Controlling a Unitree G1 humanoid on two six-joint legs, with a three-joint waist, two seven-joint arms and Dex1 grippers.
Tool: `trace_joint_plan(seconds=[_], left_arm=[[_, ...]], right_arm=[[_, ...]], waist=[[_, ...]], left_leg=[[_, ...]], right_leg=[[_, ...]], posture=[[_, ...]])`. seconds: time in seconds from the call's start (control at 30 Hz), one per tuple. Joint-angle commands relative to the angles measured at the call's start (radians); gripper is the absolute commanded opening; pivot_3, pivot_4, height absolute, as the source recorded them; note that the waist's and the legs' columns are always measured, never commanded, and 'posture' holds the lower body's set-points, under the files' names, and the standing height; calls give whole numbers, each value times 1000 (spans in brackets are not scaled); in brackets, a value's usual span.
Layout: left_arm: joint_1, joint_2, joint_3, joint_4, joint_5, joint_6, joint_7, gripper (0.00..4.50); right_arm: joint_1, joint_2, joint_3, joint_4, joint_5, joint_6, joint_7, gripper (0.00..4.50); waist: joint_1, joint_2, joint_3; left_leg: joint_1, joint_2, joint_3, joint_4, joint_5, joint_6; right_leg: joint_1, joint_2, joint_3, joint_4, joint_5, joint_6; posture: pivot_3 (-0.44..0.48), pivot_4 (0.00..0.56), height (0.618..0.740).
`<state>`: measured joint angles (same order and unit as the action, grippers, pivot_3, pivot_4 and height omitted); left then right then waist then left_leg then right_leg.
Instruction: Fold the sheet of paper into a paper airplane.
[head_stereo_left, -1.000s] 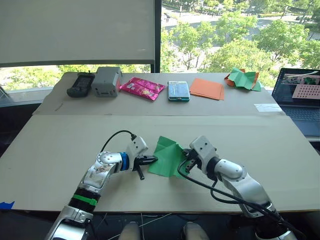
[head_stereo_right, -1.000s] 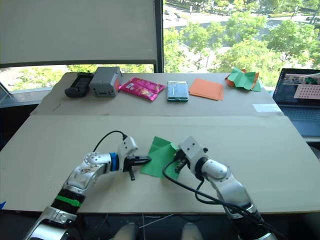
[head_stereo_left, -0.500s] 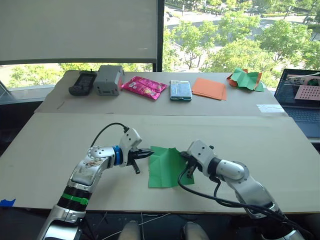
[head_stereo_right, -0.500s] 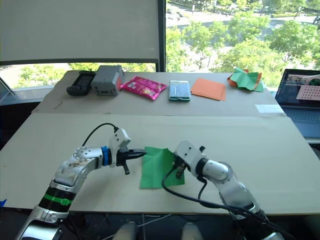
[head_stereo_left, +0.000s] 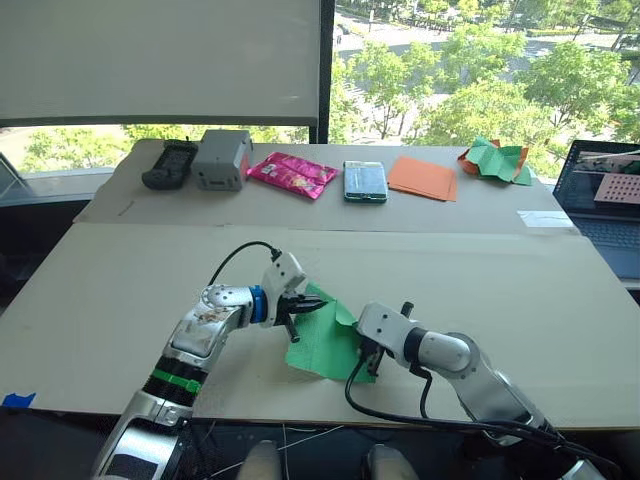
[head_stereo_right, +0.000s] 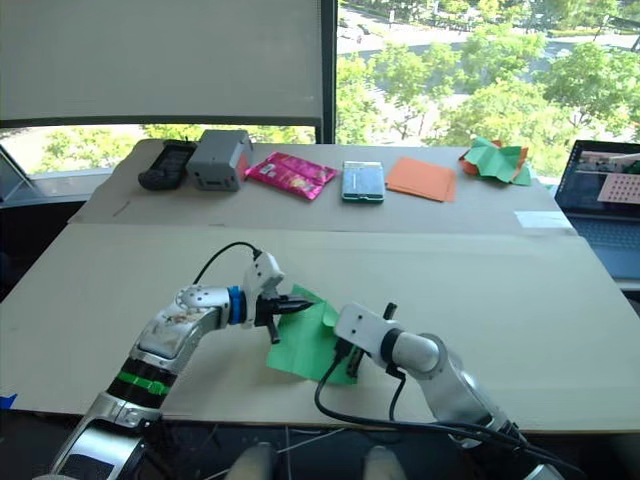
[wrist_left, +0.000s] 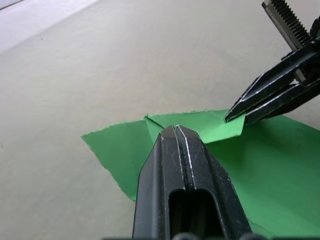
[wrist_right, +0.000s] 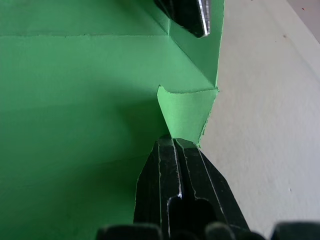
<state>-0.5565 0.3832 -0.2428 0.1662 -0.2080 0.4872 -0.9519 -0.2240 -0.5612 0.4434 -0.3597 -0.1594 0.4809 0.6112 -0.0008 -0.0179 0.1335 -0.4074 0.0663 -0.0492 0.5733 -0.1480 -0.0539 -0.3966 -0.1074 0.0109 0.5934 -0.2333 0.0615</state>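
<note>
**Green paper gets lifted at one corner**

Green is the sheet of paper (head_stereo_left: 325, 345), and it lies on the near part of the big brown table (head_stereo_left: 120, 290), between the two arms. Only the right gripper has hold of it. The left gripper (head_stereo_left: 305, 308) has its two black fingers pressed tight together just over the far left corner of the sheet. The right gripper (head_stereo_left: 372, 350) has its fingers pinched shut on a little folded flap at the right edge, which shows well in the right wrist view (wrist_right: 187, 112).

Half a second ago the paper was already bent up between the grippers. Now the far corner is up off the table and bent toward the middle, and the whole sheet has turned a bit. The left gripper has risen a little, and the right gripper has slid closer to the robot. I think this means a corner fold is being started, which is one of the first steps of a paper plane. Most of the folding is not done yet, since the paper is still wide and not pointy.

The sheet's long side runs from the near left to the far right, a bit slanted. The raised corner is folded in over the sheet, toward its middle. No nose shape can be seen so far.

Far back on the table are orange sheets (head_stereo_left: 422, 177) and a crumpled paper heap (head_stereo_left: 493, 160).
</note>
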Motion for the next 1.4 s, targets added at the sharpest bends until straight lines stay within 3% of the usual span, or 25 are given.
trace_joint_plan(seconds=[0.03, 0.5, 0.97, 1.17, 1.4], left_arm=[[-68, -27, -19, 80, 20, -72, -28, 0], [-127, -73, -51, 287, 97, -210, -78, 0], [-140, -112, -102, 419, 231, -328, -33, 0], [-137, -111, -52, 383, 193, -298, -51, 0], [-108, 21, 71, 175, 96, -163, -91, 0]], right_arm=[[-25, -10, 21, 0, -38, -64, 22, 36], [-65, -10, 54, 55, -131, -195, 85, 36], [-64, 12, 53, 61, -183, -221, 113, 36], [-56, 16, 49, 59, -194, -213, 114, 36], [-58, 25, 44, 78, -209, -213, 109, 36]], waist=[[1, 0, 0], [-3, 0, 0], [5, 0, 0], [7, 0, -1], [-10, 0, 0]], left_leg=[[0, 0, 0, 0, 0, 0], [2, 0, 0, 0, 0, 0], [5, 0, 0, 1, 0, 0], [5, 0, 0, 1, 0, 0], [3, 0, 0, -1, 1, 1]], right_leg=[[0, 0, 0, 0, 0, 0], [3, 1, 0, 1, 0, 0], [7, 1, 0, 1, 0, 0], [7, 1, 0, 1, 0, 0], [8, 1, 0, 3, 0, 1]], posture=[[0, 150, 706], [0, 150, 706], [0, 150, 706], [0, 150, 706], [0, 150, 706]])
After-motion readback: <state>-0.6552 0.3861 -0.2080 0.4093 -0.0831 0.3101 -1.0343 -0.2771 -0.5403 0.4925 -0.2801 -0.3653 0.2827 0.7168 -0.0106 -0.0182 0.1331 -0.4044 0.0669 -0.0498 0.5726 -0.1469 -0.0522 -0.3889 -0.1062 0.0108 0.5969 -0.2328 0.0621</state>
